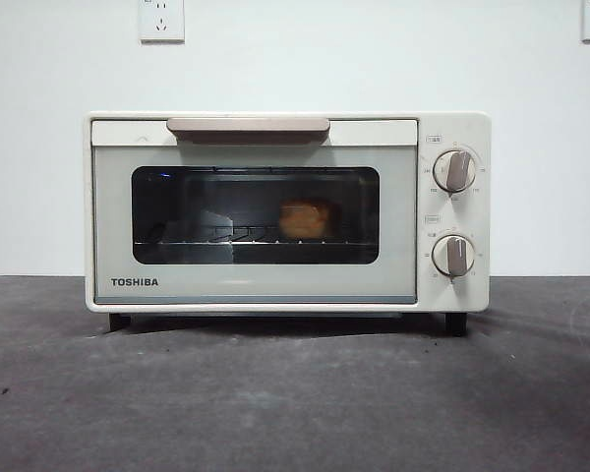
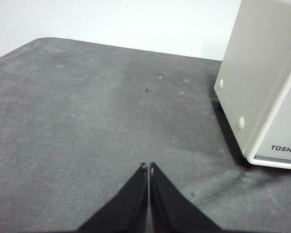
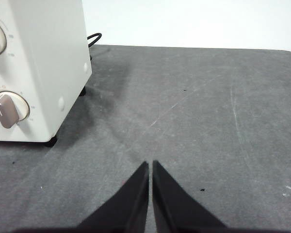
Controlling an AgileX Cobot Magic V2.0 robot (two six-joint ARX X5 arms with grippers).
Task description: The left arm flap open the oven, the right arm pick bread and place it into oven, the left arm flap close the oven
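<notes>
The cream-white TOSHIBA oven point(image 1: 285, 211) stands on the grey table with its glass door up and closed under the beige bar handle point(image 1: 248, 127). Behind the window the golden bread point(image 1: 305, 219) sits on the wire rack, right of centre. My left gripper point(image 2: 148, 167) hovers over bare table off the oven's left side point(image 2: 254, 73), jaws shut and empty. Off the oven's knob side point(image 3: 36, 63), my right gripper point(image 3: 151, 164) is likewise shut with nothing in it. Neither gripper shows in the front view.
Two knobs point(image 1: 455, 170) point(image 1: 455, 256) sit on the oven's right panel. A black cable point(image 3: 93, 38) runs behind the oven. Wall sockets point(image 1: 161, 20) are on the white wall behind. Grey table point(image 1: 295, 403) stretches in front of the oven.
</notes>
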